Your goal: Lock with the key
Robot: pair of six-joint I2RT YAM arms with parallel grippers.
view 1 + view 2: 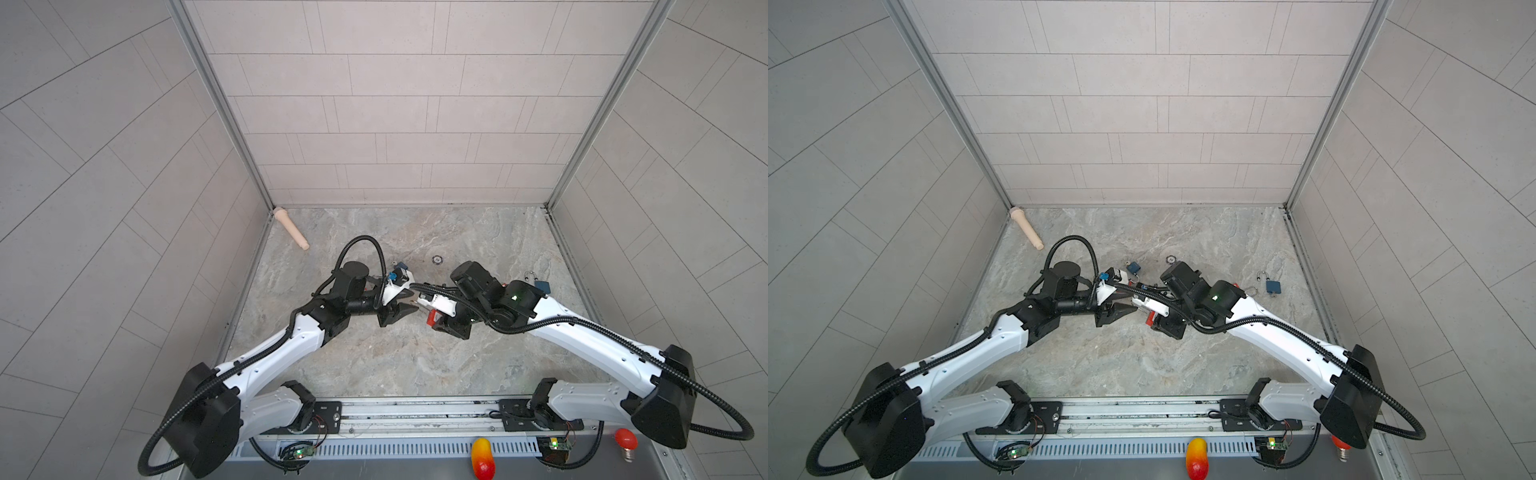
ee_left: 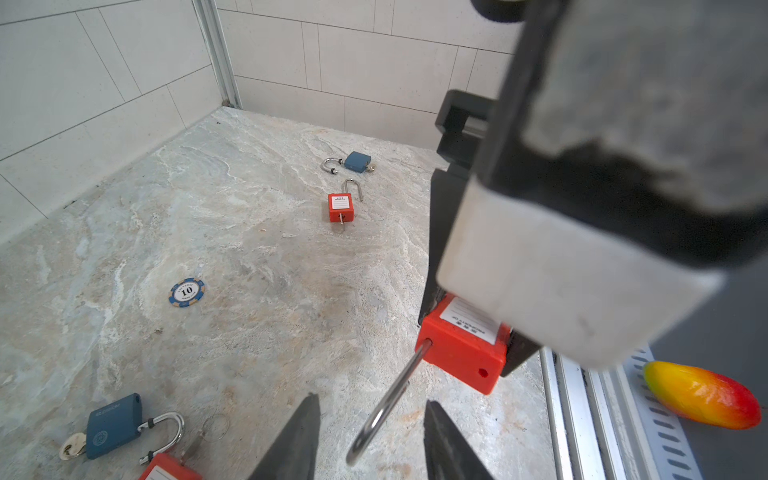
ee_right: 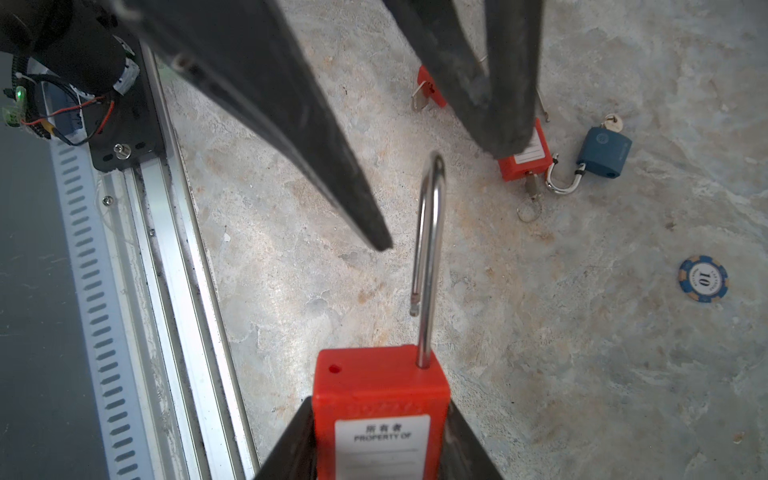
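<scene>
Nearest the base, on the robot's side of the held red padlock, a mango toy is lying beside the slotted front rail. Over the marble tabletop, the right gripper is clamping the padlock's body from both sides, with the label facing its wrist camera (the keyway end is sitting hidden between the jaws). The shackle is standing open, its free leg out of the body, and is pointing at the left gripper. That gripper's fingers are standing apart, one on each side of the shackle's bend, and no contact is showing. Off to the held red padlock's right, a second red padlock and a blue padlock are lying near each other, both unlatched. Just beyond the held red padlock and to its left, a second blue padlock is lying with its shackle open and a key in its base. A third red padlock is lying just beside it with its own key and ring. A little farther beyond the held red padlock, a poker chip marked 10 is lying flat. Farthest, in the back-left corner from the held red padlock, a beige peg is lying against the wall.
</scene>
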